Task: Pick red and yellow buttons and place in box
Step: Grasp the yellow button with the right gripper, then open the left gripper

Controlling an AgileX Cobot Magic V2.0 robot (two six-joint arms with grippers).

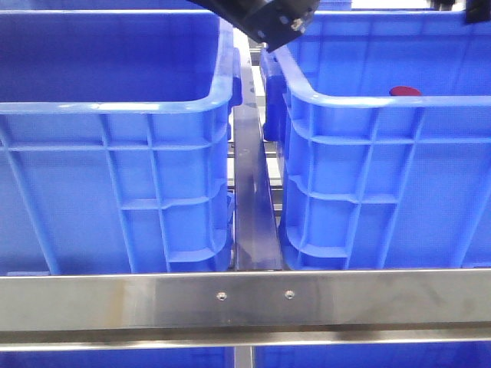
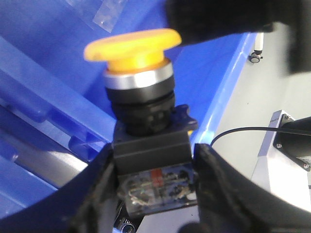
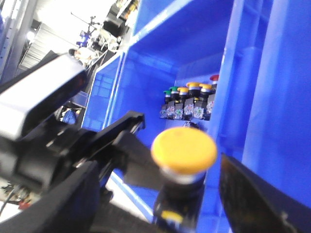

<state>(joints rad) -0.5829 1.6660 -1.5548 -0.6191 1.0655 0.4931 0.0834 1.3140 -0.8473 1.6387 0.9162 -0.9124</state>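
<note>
My left gripper (image 2: 153,174) clamps a yellow mushroom-capped push button (image 2: 141,92) by its black block; my right gripper (image 3: 155,204) is open and empty beside the ribbed blue crate (image 1: 368,169).

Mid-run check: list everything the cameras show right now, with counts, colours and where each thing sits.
Crates: two, bright blue; left crate and right crate side by side behind the metal rail.
Red button: one, dark red, just showing over the right crate's rim.
Yellow buttons: one between the left gripper's fingers, others in the row.
Row of buttons: several, with green, yellow and red caps, in a crate's far corner.
Left gripper: black, shut on the button's body.
Right gripper: black, open and empty.
</note>
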